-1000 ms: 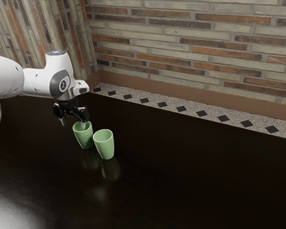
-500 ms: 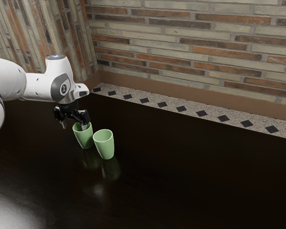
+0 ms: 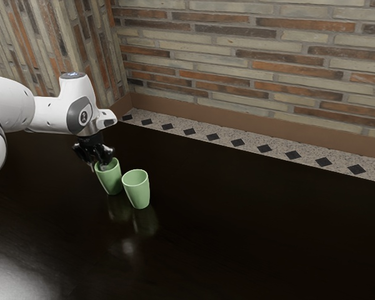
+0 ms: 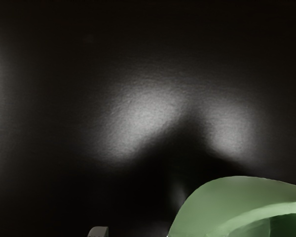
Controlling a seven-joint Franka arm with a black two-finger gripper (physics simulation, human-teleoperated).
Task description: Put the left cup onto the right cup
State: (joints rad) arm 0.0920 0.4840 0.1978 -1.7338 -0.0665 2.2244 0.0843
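Left cup (image 3: 110, 178): exterior view has it standing on the dark table (image 3: 237, 237), toward the exterior view's left, leaning slightly off vertical. Mouth faces up. Right cup (image 3: 137, 189) is just beside it on the exterior view's right and a little nearer the camera, upright, same pale green. Can't tell whether the two walls touch or only sit very close. Both cups leave faint reflections on the glossy top.

Gripper (image 3: 97, 164) is down at the left cup's rim, on the side away from the right cup. Fingers are still partly open and closing on the cup wall at the rim, so the jaws are not yet clamped on the left cup. Cup base looks to be on the table. White arm (image 3: 50, 112) comes in from the exterior view's left, hand pointing down.

Background: brick wall (image 3: 250, 56) on two sides, with a speckled ledge (image 3: 262, 147) carrying black diamond tiles along the table's far edge.

Wrist view: blurred green curve of the left cup (image 4: 237, 210) right under the hand, with part of the rim readable. Behind it is dark table (image 4: 49, 74) with two soft light patches. A grey sliver (image 4: 97, 231) sits near the cup, can't identify it.
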